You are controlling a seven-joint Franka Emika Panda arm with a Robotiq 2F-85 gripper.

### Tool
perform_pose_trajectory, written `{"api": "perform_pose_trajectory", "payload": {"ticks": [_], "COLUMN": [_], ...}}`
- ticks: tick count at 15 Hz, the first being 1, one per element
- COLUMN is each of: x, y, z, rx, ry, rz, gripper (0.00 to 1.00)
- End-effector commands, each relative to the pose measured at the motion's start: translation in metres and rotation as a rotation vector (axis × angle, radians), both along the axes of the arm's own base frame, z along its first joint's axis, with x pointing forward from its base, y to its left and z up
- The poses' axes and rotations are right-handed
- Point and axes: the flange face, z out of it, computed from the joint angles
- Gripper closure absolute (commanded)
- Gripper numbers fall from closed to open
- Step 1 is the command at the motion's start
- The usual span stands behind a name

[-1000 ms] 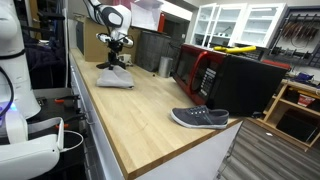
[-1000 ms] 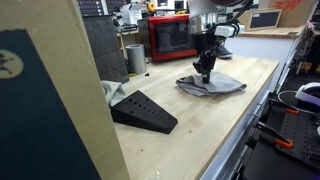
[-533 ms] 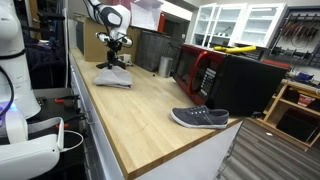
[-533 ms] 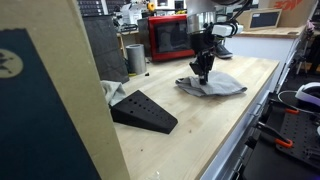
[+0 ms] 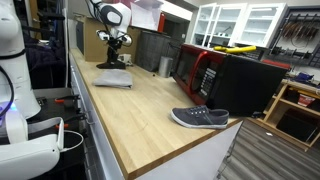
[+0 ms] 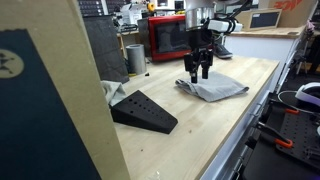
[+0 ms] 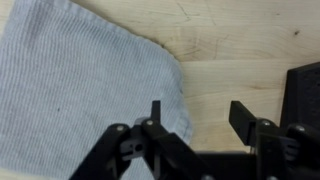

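Claw: the gripper point(image 6: 197, 72) is seen with its jaws spread wide, and nothing is gripped between them.
Cloth: a grey knit cloth point(image 6: 215, 88) is laid out pretty flat on the wooden counter point(image 6: 240, 135), near the red microwave point(image 6: 170, 38) and out in front of it.
Claw vs cloth: the claw is hung right over the cloth, at the edge on the black wedge's side. In the wrist view one finger point(image 7: 155, 112) is lined up over the cloth's edge and the other is over bare wood. The tips aren't touching the fabric.
Cup: a metal cup point(image 6: 135, 57) is parked just beside the microwave.
Wedge: a black wedge-shaped block point(image 6: 143, 110) is set in front of the microwave too, farther from it than the cloth.
Shoe: a grey shoe point(image 5: 200, 118) is left on the same counter, in front of the microwave and close to the counter's edge, in an exterior view.
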Motion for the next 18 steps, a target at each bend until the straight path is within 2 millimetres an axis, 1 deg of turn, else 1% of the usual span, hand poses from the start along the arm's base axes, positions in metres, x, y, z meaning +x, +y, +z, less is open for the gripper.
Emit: {"api": "perform_pose_trajectory", "payload": {"ticks": [1, 4, 6, 9, 12, 14, 16, 18], "x": [0.012, 0.024, 0.033, 0.040, 0.047, 0.053, 0.058, 0.061], "y": [-0.027, -0.061, -0.088, -0.127, -0.162, -0.176, -0.183, -0.190], "z": [0.028, 0.031, 0.025, 0.010, 0.002, -0.005, -0.013, -0.022], "rx": [0.016, -0.011, -0.030, -0.050, -0.029, 0.014, 0.055, 0.056], "ry": [-0.053, -0.072, -0.068, -0.053, -0.030, 0.017, 0.050, 0.087], "rz": [-0.066, -0.089, -0.134, -0.222, -0.288, -0.276, -0.248, -0.239], "gripper": [0.01, 0.00, 0.00, 0.00, 0.00, 0.00, 0.00, 0.00]}}
